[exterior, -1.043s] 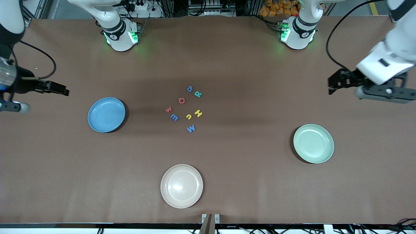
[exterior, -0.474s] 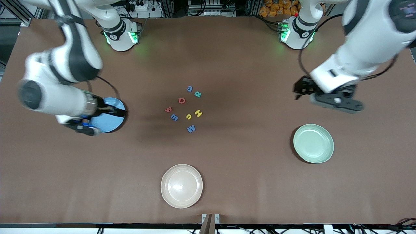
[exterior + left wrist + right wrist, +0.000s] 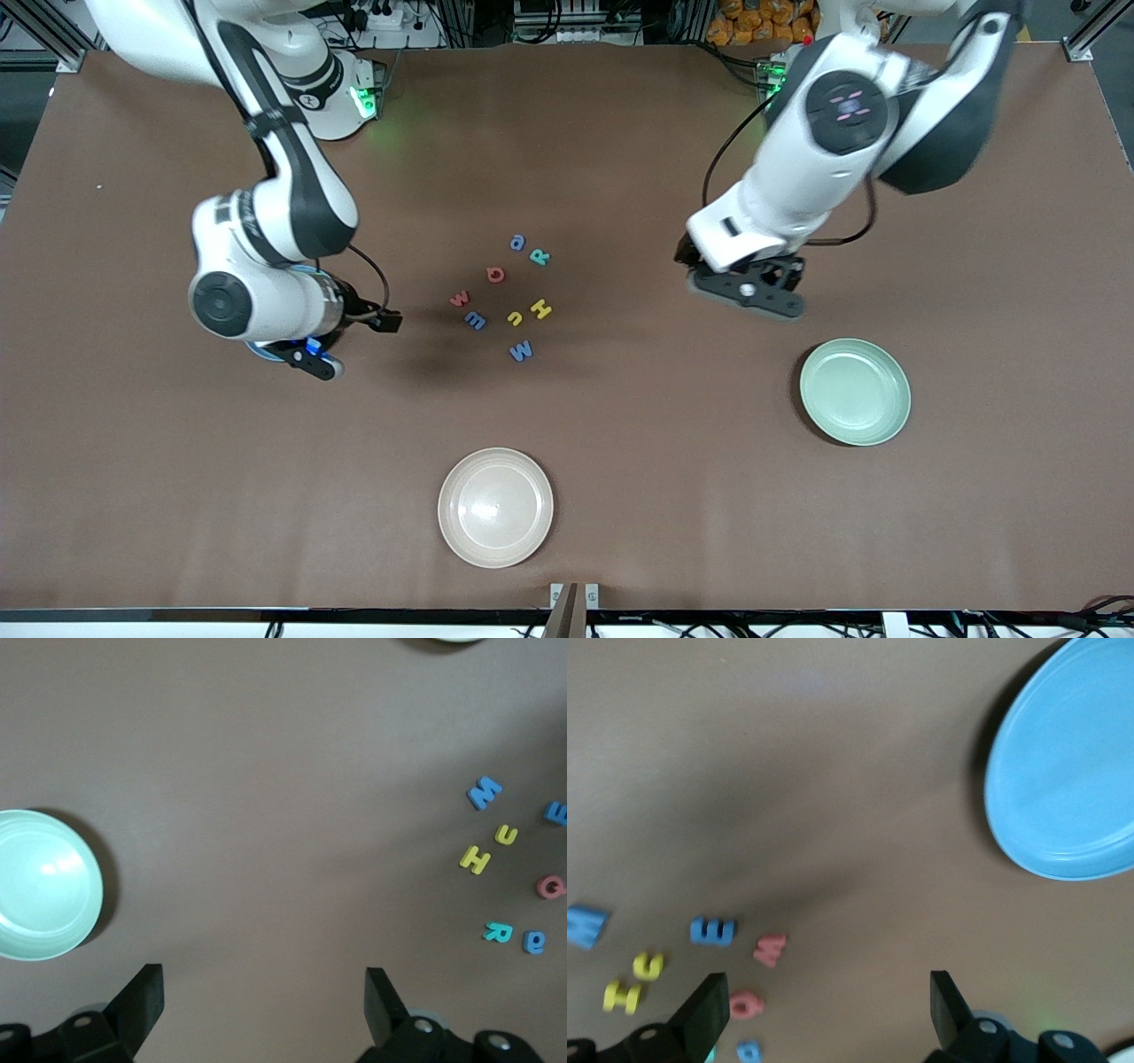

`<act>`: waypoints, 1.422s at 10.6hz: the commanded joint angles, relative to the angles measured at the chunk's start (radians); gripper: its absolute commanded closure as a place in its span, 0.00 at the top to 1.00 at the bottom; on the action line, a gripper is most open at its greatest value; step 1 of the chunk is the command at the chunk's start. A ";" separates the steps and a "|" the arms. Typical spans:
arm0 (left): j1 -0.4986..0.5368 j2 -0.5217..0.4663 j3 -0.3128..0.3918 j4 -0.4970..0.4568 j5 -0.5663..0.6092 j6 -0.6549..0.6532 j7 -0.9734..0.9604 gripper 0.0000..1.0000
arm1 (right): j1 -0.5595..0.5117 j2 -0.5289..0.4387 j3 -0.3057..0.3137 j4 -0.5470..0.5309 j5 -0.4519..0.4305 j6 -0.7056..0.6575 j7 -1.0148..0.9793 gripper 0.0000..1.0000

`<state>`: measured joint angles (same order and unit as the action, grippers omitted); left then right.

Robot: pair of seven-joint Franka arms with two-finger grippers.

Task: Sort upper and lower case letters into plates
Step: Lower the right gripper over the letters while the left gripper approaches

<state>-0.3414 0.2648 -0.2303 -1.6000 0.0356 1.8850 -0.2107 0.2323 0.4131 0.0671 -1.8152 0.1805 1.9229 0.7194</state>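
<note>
Several small toy letters lie in a loose cluster mid-table, among them a blue a, a teal R, a red G, a yellow H and a blue W. The mint green plate sits toward the left arm's end. The blue plate shows in the right wrist view; in the front view the right arm covers nearly all of it. My right gripper hangs open and empty over bare table between the blue plate and the letters. My left gripper hangs open and empty between the letters and the mint plate.
A cream-beige plate sits near the table's front edge, nearer to the front camera than the letters. Bare brown tabletop surrounds the letters and plates. Both arm bases stand along the table's back edge.
Both arms have swung in from the table's ends toward the letters. The right arm now covers the blue plate in the front view. Both grippers stayed open.
</note>
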 commanded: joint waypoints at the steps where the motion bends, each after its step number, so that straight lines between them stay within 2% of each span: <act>1: -0.068 0.011 0.006 -0.004 0.040 0.048 -0.032 1.00 | 0.021 0.032 0.037 -0.041 0.034 0.091 0.098 1.00; 4: -0.181 0.089 0.005 -0.031 0.041 0.192 -0.158 1.00 | 0.108 0.087 0.056 -0.059 0.031 0.174 0.241 1.00; 6: -0.228 0.141 0.005 -0.055 0.104 0.261 -0.246 1.00 | 0.124 0.095 0.057 -0.096 0.031 0.230 0.242 1.00; 8: -0.226 0.142 0.005 -0.109 0.147 0.313 -0.277 1.00 | 0.145 0.095 0.056 -0.131 0.031 0.277 0.244 1.00; 11: -0.219 0.137 0.005 -0.126 0.149 0.313 -0.276 1.00 | 0.159 0.095 0.057 -0.182 0.023 0.349 0.241 1.00; 15: -0.203 0.129 0.005 -0.132 0.149 0.313 -0.276 1.00 | 0.188 0.096 0.059 -0.223 0.025 0.370 0.242 1.00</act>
<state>-0.5517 0.4227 -0.2208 -1.7025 0.1558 2.1872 -0.4664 0.4051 0.5197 0.1262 -2.0126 0.1947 2.2704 0.9541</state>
